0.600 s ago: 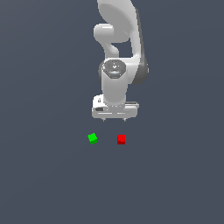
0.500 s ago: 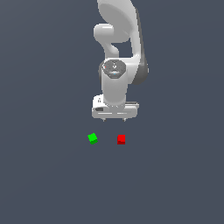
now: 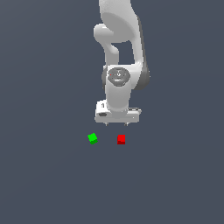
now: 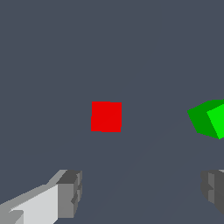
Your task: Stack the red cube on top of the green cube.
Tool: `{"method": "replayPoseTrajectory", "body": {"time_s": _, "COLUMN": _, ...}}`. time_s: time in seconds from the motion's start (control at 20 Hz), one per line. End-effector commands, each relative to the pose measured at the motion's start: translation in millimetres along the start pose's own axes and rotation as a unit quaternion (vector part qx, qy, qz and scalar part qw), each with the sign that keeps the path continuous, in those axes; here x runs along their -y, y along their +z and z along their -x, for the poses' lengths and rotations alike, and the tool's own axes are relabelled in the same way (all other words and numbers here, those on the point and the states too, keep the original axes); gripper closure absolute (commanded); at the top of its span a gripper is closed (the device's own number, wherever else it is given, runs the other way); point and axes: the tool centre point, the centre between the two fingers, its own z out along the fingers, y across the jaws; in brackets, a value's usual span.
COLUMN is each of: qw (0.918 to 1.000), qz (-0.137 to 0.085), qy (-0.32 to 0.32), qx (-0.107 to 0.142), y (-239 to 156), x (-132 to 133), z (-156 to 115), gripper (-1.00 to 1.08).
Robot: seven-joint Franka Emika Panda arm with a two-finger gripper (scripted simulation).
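The red cube point(image 3: 121, 139) lies on the grey floor, with the green cube point(image 3: 92, 138) a short way toward the exterior view's left of it, turned at an angle. My gripper point(image 3: 117, 124) hangs above and slightly behind the red cube, open, with nothing between its fingers. The wrist view shows the red cube point(image 4: 106, 116) square-on and the green cube point(image 4: 208, 118) partly cut off at the picture's edge. Both fingertips point(image 4: 69, 193) appear spread wide apart, and the gripper point(image 4: 142, 192) holds nothing.
The white arm point(image 3: 120, 57) rises behind the cubes. A plain dark grey floor point(image 3: 52, 175) spreads all around.
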Motion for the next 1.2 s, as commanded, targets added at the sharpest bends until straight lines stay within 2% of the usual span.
{"method": "replayPoseTrajectory", "body": {"time_s": 0.0, "qw": 1.0000, "qz": 0.001, "qy": 0.003, "qx": -0.004, "y": 12, "x": 6, "z": -7, "gripper": -0.92}}
{"method": "replayPoseTrajectory", "body": {"time_s": 0.5, "qw": 0.9997, "qz": 0.005, "qy": 0.014, "qx": -0.019, "y": 48, "x": 26, "z": -35, "gripper": -0.92}}
{"method": "replayPoseTrajectory", "body": {"time_s": 0.9, "qw": 0.9997, "qz": 0.006, "qy": 0.014, "qx": -0.020, "y": 53, "x": 28, "z": -37, "gripper": -0.92}}
{"method": "replayPoseTrajectory", "body": {"time_s": 1.15, "qw": 0.9997, "qz": 0.006, "qy": 0.014, "qx": -0.020, "y": 69, "x": 28, "z": -38, "gripper": -0.92}}
